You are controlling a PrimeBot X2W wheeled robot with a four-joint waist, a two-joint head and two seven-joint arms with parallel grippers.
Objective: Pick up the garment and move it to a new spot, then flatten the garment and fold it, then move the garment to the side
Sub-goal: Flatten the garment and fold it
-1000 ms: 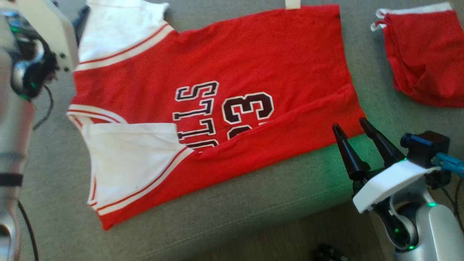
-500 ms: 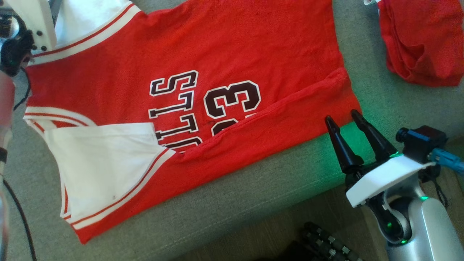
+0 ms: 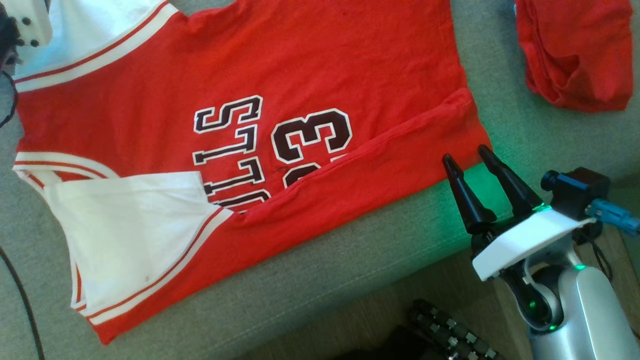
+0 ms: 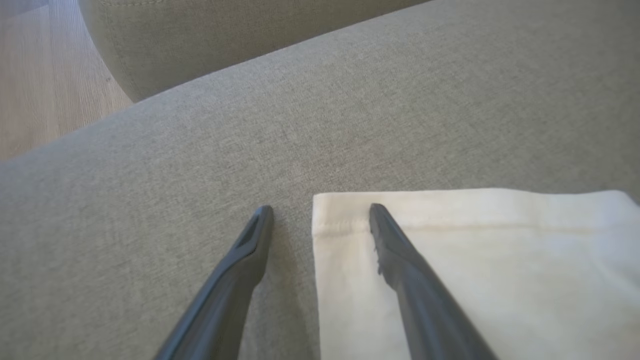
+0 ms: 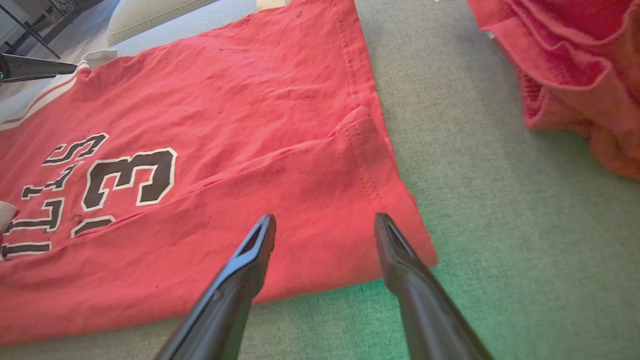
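fold step, partway by the look: garment (image 3: 310, 65) lies flat on the grey couch seat (image 3: 325, 270), near long side already turned in over the lettering. right gripper (image 3: 464, 153) wide open, empty, tips at the near hem corner. left gripper (image 4: 320, 209) wide open, empty, straddling the far white sleeve (image 4: 475, 260) corner; contact hard to tell. next: pinch corners cleanly, single layer risk. other red garment (image 3: 575, 55) well apart, not blocking.

So you've got a grey-green upholstered cushion (image 3: 350, 270) carrying everything here. The red jersey (image 3: 300, 65) with white sleeves lies spread on it, and its near long edge is folded up over part of the lettering. A crumpled red garment (image 3: 575, 55) sits well apart at your far right.
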